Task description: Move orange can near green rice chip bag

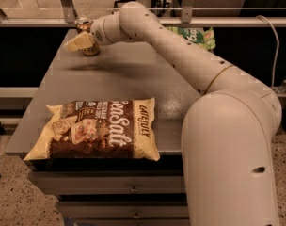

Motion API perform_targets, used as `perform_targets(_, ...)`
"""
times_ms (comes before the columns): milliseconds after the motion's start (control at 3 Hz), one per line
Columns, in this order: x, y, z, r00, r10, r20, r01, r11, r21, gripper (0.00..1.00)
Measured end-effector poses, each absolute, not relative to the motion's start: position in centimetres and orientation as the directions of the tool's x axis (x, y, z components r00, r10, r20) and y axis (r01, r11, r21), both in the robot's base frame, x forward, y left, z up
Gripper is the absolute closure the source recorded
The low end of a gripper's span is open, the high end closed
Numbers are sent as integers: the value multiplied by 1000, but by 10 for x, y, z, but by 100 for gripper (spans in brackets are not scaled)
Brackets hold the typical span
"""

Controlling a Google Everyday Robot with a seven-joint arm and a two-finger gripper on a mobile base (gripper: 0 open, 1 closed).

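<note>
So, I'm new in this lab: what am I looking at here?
That is a mobile robot with one white arm, seen from a single camera looking down past its bulky body onto a grey table. At the arm's end is its gripper, at the far left corner right against the orange can; whether it grips the can is unclear. The green rice chip bag lies at the far edge, behind the arm. A big brown Sea Salt chip bag lies at the near edge.

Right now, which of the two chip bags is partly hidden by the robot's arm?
The small green bag at the far edge, behind the arm. The big brown Sea Salt bag lies unobstructed. The pincer is at the orange can.
</note>
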State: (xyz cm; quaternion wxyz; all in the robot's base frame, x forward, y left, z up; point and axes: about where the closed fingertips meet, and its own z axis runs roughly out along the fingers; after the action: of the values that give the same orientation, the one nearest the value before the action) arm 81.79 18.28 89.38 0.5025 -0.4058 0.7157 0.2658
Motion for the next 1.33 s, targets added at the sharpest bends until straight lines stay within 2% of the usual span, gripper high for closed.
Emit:
perform_targets(333, 823, 188, 893, -168, -289, -942, -842, 540, -15, 26)
perform_targets(1000, 812, 148, 907, -166, -189, -968, -820, 571, 29, 88)
perform_targets(1333, 789, 72, 930, -142, -199, -970, -788, 616, -12, 100)
